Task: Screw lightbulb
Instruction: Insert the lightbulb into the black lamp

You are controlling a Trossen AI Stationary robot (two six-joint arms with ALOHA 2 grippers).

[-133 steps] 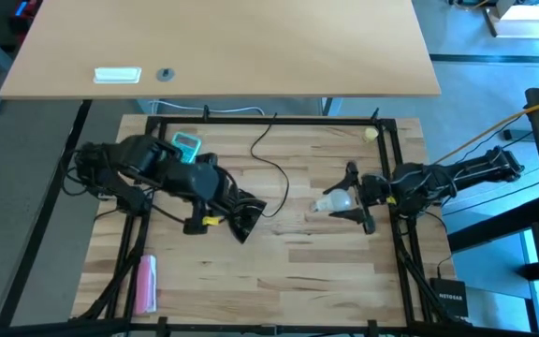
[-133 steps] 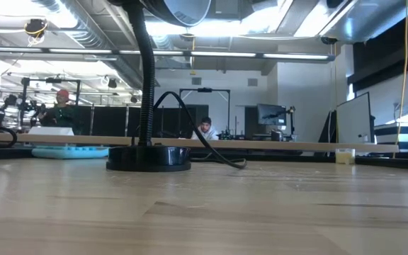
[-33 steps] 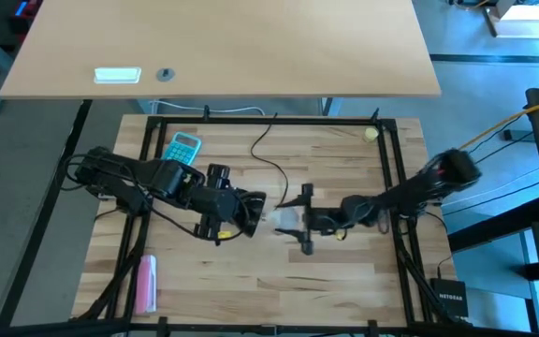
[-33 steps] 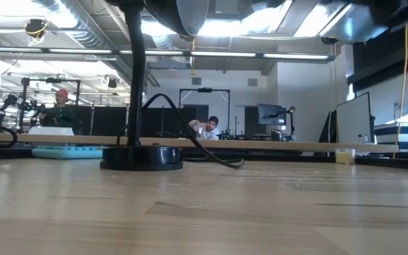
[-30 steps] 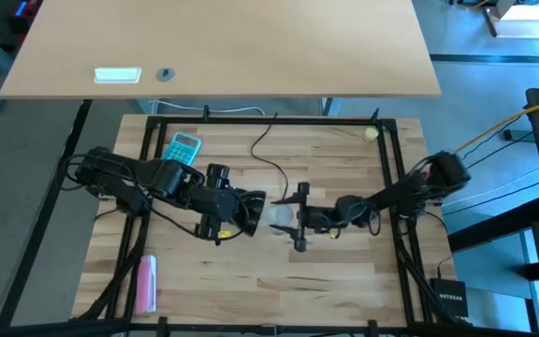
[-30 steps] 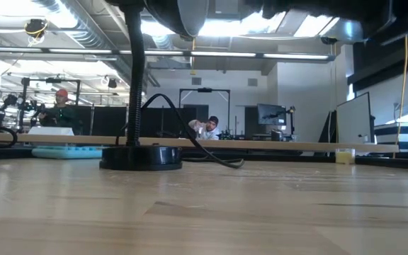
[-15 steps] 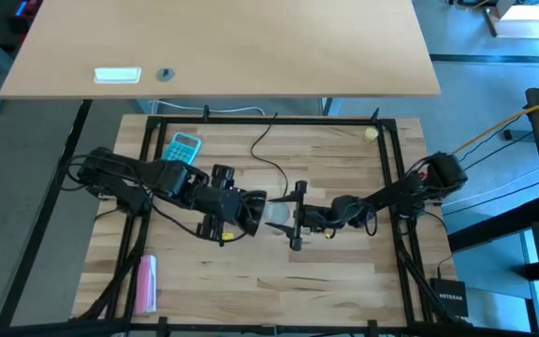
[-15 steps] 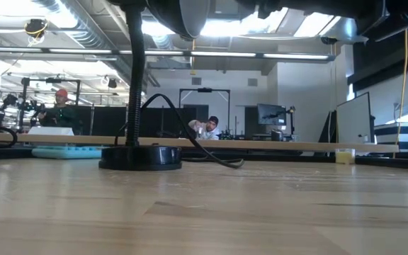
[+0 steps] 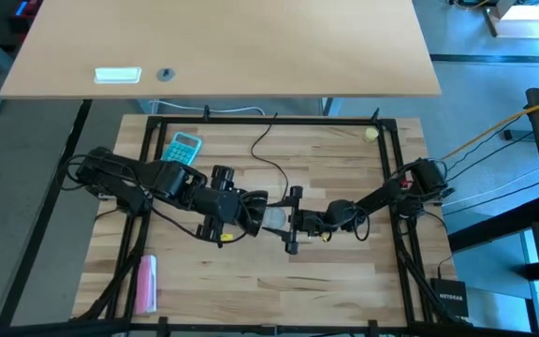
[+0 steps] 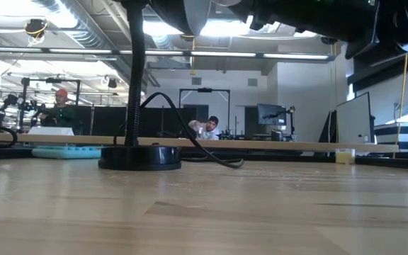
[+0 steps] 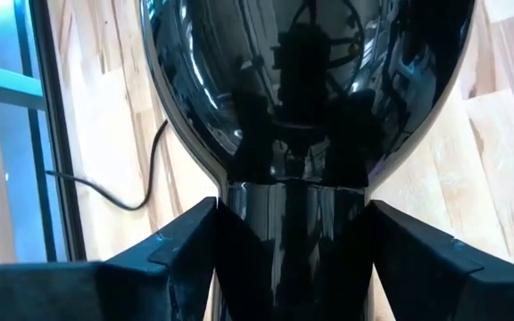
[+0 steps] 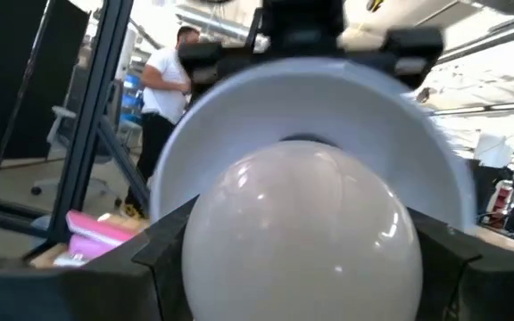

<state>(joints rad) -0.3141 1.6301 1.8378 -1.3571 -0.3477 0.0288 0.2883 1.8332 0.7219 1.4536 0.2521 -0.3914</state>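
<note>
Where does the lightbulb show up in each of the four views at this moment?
High view: the lightbulb is at mid-table, between the left gripper and the right gripper.
Low view: not clearly in it; only the lamp shade shows at the top edge.
Left wrist view: not in it; the black shade fills the picture.
Right wrist view: the bulb fills the centre, before the shade's white inside.
Shared landmark: the lamp shade.
</note>
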